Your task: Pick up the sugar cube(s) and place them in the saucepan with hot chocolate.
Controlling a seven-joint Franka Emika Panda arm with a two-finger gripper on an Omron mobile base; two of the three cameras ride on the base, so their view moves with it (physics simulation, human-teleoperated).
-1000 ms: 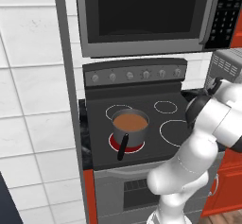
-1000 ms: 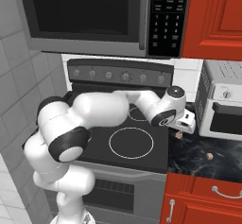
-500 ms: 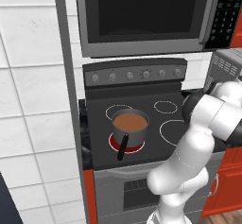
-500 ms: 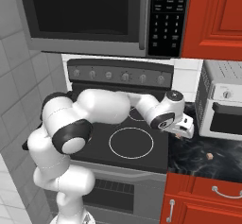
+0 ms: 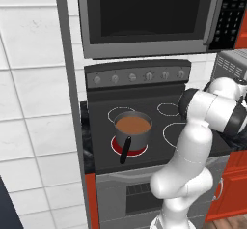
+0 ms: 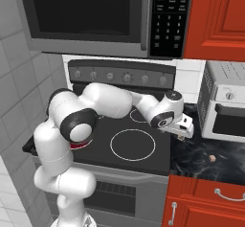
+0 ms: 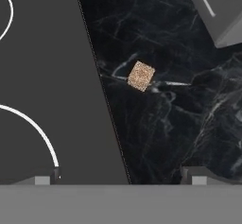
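Speckled tan sugar cube (image 7: pixel 141 76), black white-veined counter (image 7: pixel 179 124).

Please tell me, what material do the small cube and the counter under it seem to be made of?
The sugar cube: probably pressed sugar, matte, judging by its speckled tan, grainy faces. The counter: seemingly polished black marble or similar stone, judging by thin white veins across a dark, smooth surface; it could also be an imitation.

Saucepan (image 5: pixel 132 129) on front-left burner (image 5: pixel 128 147); sugar cube (image 6: pixel 212 158) on counter (image 6: pixel 210 147) right of stove (image 6: pixel 139 144), before toaster oven (image 6: pixel 225 108).

arm stretched rightward, hand (image 6: pixel 184 130) open, empty
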